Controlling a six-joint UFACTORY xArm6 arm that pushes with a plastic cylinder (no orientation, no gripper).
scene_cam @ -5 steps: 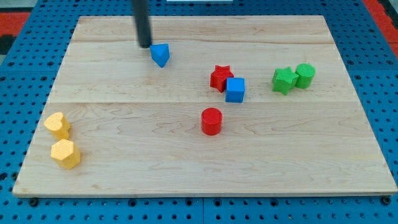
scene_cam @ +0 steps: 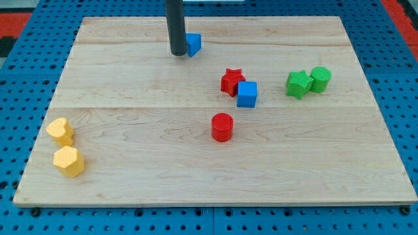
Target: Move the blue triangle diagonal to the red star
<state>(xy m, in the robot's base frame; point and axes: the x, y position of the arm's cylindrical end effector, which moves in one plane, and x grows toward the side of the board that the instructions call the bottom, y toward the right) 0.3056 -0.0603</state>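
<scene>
Pale wooden board (scene_cam: 130, 163) | my tip (scene_cam: 177, 53) touching blue triangle (scene_cam: 193, 44) | no fingers visible

— What is there of you to look at?

— One rod (scene_cam: 176, 19), straight and round, coming in from the view's top edge.

— What colour?

— Dark grey, near black, matte, with a faint paler sheen down one side.

— Any cables, screws or markings on it?

— I can make out none on the stretch that shows; the surface looks plain and smooth.

— And the end of it?

— My tip (scene_cam: 177, 53) is blunt and rounded, as wide as the rod above it, and the same dark colour.
</scene>
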